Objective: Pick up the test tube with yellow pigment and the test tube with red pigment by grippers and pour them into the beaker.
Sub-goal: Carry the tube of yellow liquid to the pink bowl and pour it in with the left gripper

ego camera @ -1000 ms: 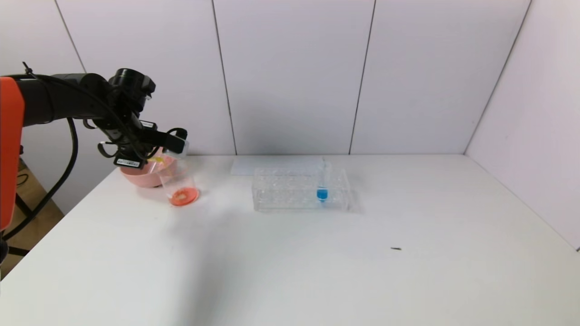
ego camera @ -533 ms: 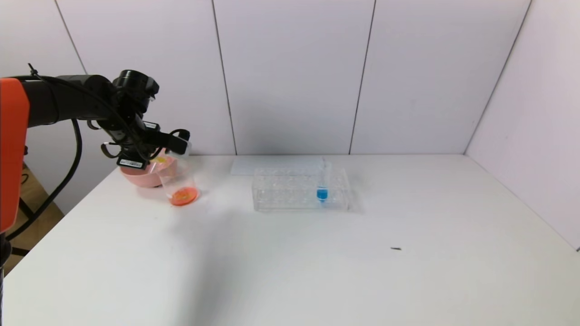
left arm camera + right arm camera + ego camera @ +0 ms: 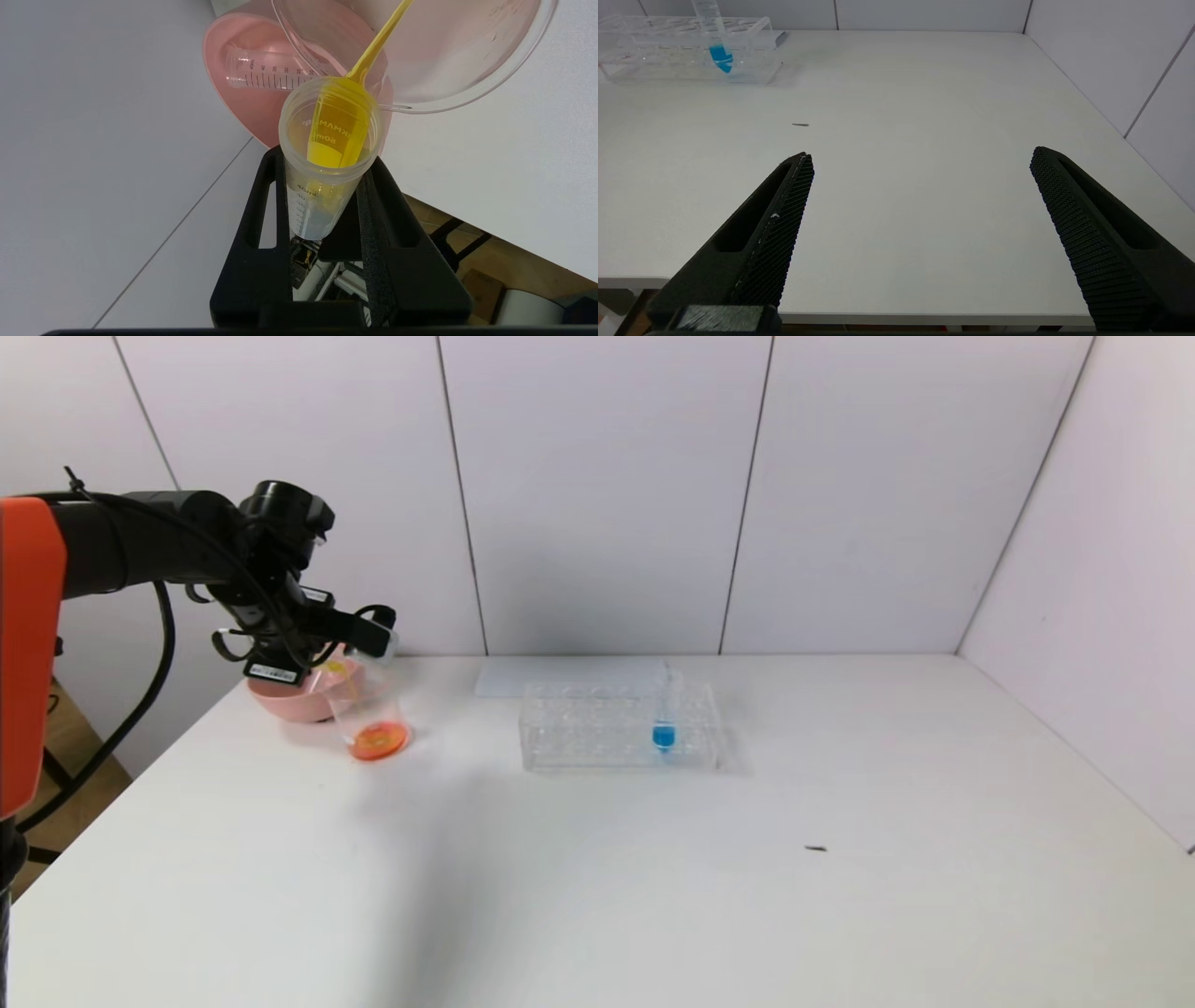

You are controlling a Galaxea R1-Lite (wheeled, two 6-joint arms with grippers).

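Note:
My left gripper [image 3: 373,633] [image 3: 327,158] is shut on the test tube with yellow pigment [image 3: 329,140], gripping its clear graduated body. The tube is tipped mouth-down over the beaker [image 3: 367,709] [image 3: 444,60]. A thin yellow stream [image 3: 378,42] runs from the tube's lip into the beaker, which has orange-red liquid [image 3: 377,740] at its bottom. The test tube with red pigment is out of view. My right gripper [image 3: 920,154] hangs open over the table's near edge with nothing between its fingers.
A pink bowl [image 3: 280,698] [image 3: 243,112] stands right behind the beaker, with a clear empty graduated tube [image 3: 266,74] lying in it. The clear rack [image 3: 597,728] [image 3: 668,46] in mid-table holds a blue-tipped tube [image 3: 664,721] [image 3: 720,53]. A small dark speck [image 3: 816,848] lies nearer.
The left arm has barely moved, with the yellow tube tilted over the beaker. The right arm has not moved.

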